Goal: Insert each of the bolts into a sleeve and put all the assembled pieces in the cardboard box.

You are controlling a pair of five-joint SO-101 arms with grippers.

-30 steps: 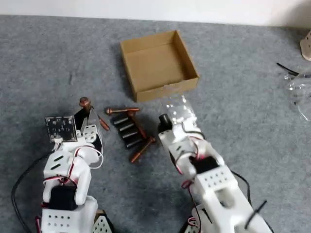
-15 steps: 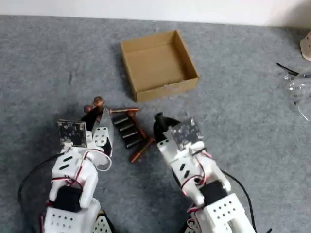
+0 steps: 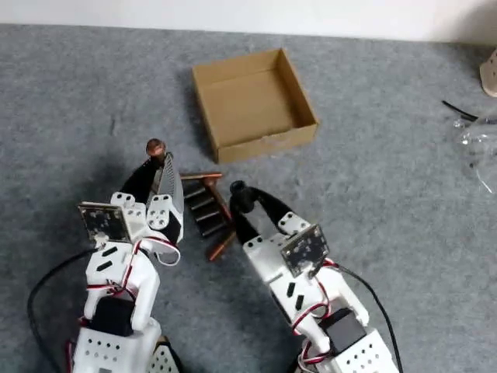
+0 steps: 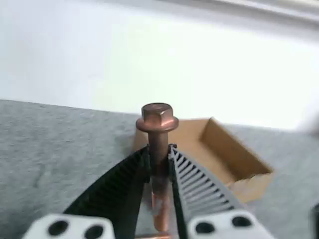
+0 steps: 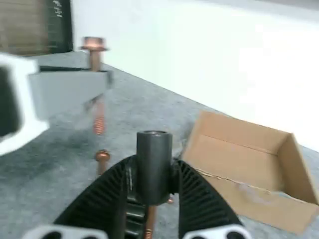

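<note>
Left gripper (image 3: 158,162) clamping bolt (image 3: 154,146) by shank, head up, threaded end hanging free for insertion. Spare sleeves (image 3: 200,203) and loose bolts (image 3: 220,247) lying between arms. Right gripper (image 3: 239,203) pinching sleeve (image 3: 237,189) upright, bore facing up, likely presenting it for mating. Cardboard box (image 3: 260,144) sitting far, awaiting assemblies.

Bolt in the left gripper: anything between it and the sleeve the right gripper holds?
Nothing visible. The bolt and the sleeve are held apart with open air between them; the spare sleeves lie lower, on the carpet.
</note>
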